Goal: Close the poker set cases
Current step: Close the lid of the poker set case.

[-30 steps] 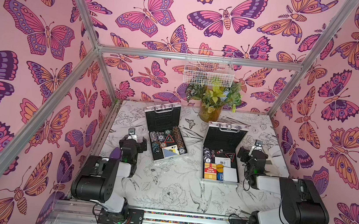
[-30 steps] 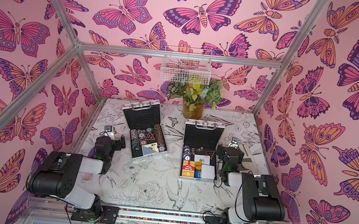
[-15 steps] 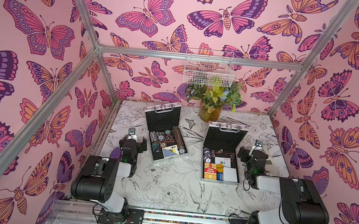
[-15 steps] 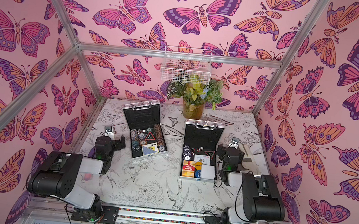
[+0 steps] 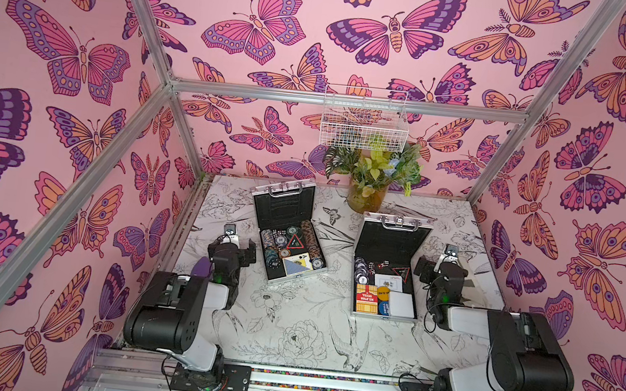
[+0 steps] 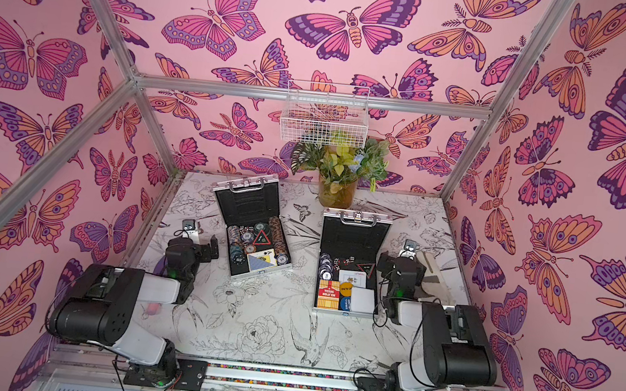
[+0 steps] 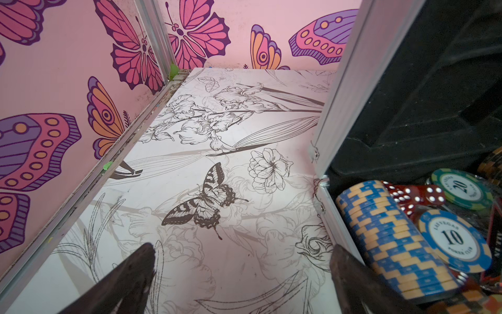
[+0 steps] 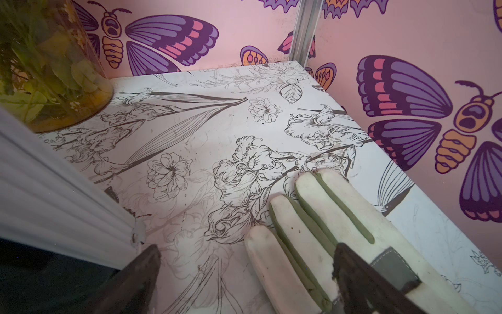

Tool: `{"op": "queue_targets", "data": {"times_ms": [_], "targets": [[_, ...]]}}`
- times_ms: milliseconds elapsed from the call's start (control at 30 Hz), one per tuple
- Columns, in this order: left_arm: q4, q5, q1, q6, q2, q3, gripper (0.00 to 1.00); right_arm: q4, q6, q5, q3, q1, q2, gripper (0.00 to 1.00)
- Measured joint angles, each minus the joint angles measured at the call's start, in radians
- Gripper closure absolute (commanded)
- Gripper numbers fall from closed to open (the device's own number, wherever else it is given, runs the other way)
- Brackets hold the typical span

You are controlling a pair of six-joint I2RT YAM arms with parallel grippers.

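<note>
Looking past wide-open, empty fingers (image 7: 135, 271), I find my left gripper (image 7: 241, 255) just beside the left poker case (image 5: 282, 207) and my right gripper (image 8: 245, 252) beside the right poker case (image 5: 390, 245). Both cases lie with lids raised on the flower-printed tabletop (image 5: 289, 322), inside pink butterfly walls (image 5: 78, 57).

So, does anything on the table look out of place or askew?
A white and green glove lies on the table beside the right gripper, foreign to the poker sets. The left case sits at an angle; the right case sits square.
</note>
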Motion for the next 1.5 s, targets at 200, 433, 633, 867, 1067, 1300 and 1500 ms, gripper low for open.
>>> {"op": "queue_targets", "data": {"times_ms": [200,433,633,867,1067,1300,1500], "targets": [[-0.006,-0.004,-0.004,0.007,-0.032,0.0,0.0,-0.001,-0.003,-0.006,0.0,0.0,-0.004,0.01],[-0.069,-0.055,-0.039,0.014,-0.161,-0.023,0.0,-0.016,-0.019,-0.033,-0.01,0.0,-0.103,0.01],[-0.341,-0.115,-0.101,0.003,-0.259,0.097,0.0,-0.129,-0.021,-0.091,-0.012,0.0,-0.237,0.01],[-0.551,-0.208,-0.354,0.063,-0.32,0.188,0.0,-0.261,-0.01,-0.187,-0.01,0.0,-0.321,0.0],[-0.729,-0.13,-0.482,-0.011,-0.347,0.25,0.0,-0.332,0.004,-0.237,0.007,0.0,-0.366,0.0],[-0.798,0.111,-0.564,-0.111,-0.352,0.249,0.0,-0.39,0.036,-0.258,0.05,0.0,-0.403,0.01],[-0.8,0.257,-0.678,-0.126,-0.232,0.25,0.0,-0.41,0.051,-0.26,0.098,0.0,-0.402,0.06]]}}
